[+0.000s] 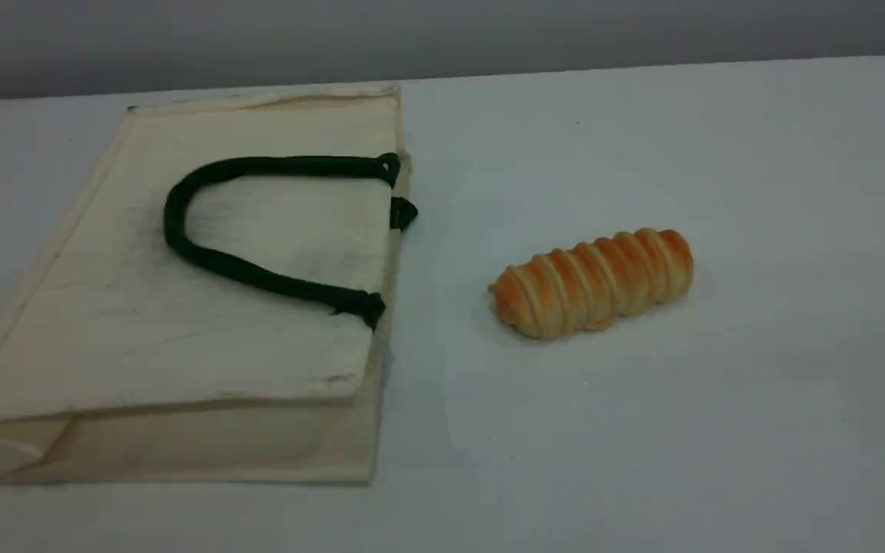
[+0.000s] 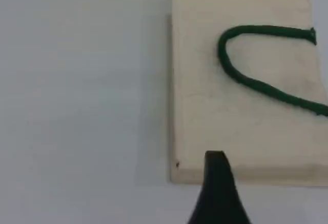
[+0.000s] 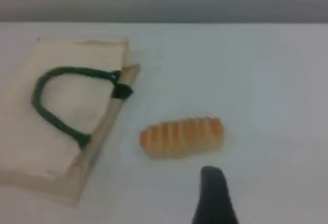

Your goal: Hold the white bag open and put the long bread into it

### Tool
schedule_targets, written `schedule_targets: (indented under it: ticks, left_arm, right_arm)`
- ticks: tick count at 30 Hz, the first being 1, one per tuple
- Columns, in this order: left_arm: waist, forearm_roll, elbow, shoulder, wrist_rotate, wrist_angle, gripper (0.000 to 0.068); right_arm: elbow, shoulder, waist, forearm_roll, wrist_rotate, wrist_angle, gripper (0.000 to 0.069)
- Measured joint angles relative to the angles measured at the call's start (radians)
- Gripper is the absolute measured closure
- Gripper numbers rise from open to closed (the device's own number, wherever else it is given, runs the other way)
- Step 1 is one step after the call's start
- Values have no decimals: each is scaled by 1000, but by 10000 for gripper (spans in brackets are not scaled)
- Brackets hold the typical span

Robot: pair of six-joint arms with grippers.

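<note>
the white bag (image 1: 204,307) is shown lying flat on the left part of the pale surface (image 1: 719,422), its mouth edge turned to the right and pressed nearly shut. one dark green rope handle (image 1: 172,223) is folded back in a loop upon the upper panel, and a green fabric tab (image 1: 402,213) is seen projecting from the mouth edge. the long bread (image 1: 592,283) is laid on the surface to the right of the bag, apart from it, with its length slightly slanted and its pale ridges running across it. neither thing is gripped or lifted. in the left wrist view the left pincer (image 2: 217,180) is represented by one dark fingertip over the near edge of the bag; whether that edge is touched cannot be told. in the right wrist view the right pincer (image 3: 212,188) is likewise represented by one dark fingertip, placed just nearer than the bread and clear of it. both pincers are held wide apart, and nothing is carried in either.
</note>
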Motion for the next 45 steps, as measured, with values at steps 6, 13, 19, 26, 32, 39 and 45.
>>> schedule_targets:
  ticks: [6,13,19,26,32,39,45]
  left_arm:
    - [0,0,-24,251,-95,-149,230]
    - [0,28,-64,542,-86,-254,230]
    - [0,3,-100,767,-88,-346,230]
    - [0,-39,-103,993,-85,-477,230]
    - [0,-74,-145,1160,-33,-532,230]
    - [0,-193,-235,1316,103,-552,230]
    - [-11,-309,-310,1430,211,-555,230]
  right_arm:
    - [-17,227,0,80,-100,-187,244]
    - [-17,511,0,165,-168,-387,244]
    - [-21,726,0,287,-285,-505,244]
    - [-102,930,0,485,-452,-508,244]
    - [-147,1031,0,631,-565,-508,244]
    - [-146,1077,1,710,-643,-496,244]
    - [-146,1077,1,732,-666,-494,244]
